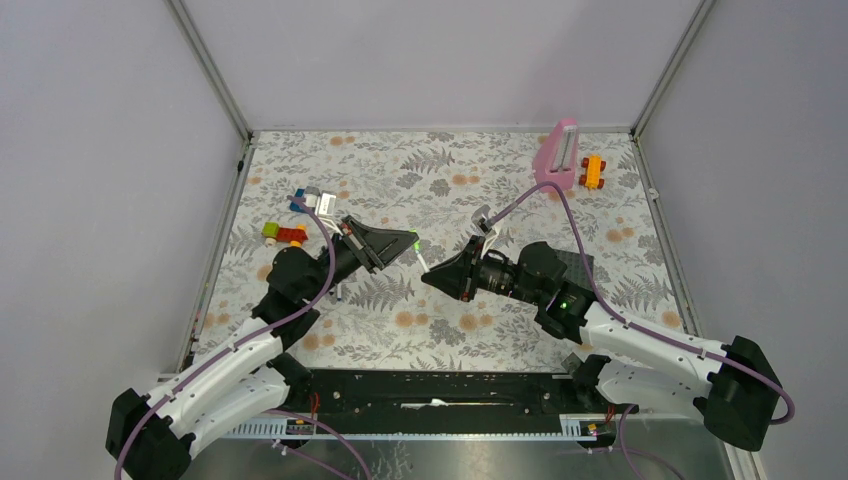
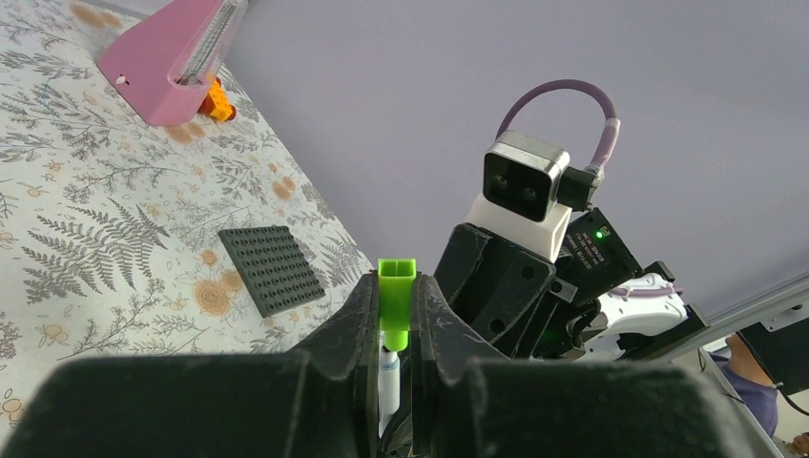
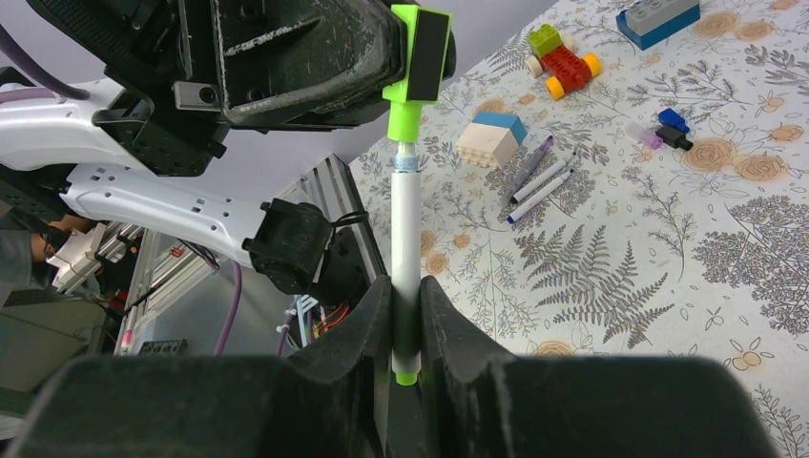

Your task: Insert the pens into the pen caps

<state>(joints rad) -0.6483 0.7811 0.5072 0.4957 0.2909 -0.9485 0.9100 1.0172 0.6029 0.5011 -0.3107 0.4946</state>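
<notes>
My left gripper (image 2: 395,315) is shut on the bright green pen cap (image 2: 397,301), held above the table mid-scene (image 1: 414,240). My right gripper (image 3: 406,315) is shut on a white pen (image 3: 405,248) with a green end plug. The pen points up into the green cap (image 3: 412,72), and its tip sits inside the cap's narrow mouth. The grippers face each other (image 1: 432,278). Three more pens (image 3: 534,181) lie side by side on the floral cloth. A blue cap (image 3: 673,119) and a black cap (image 3: 675,138) lie beyond them.
A pink block (image 1: 558,153) and an orange toy (image 1: 593,171) stand at the back right. A black studded plate (image 2: 268,268) lies under the right arm. A toy car (image 1: 284,235) and loose bricks (image 3: 490,138) sit at the left.
</notes>
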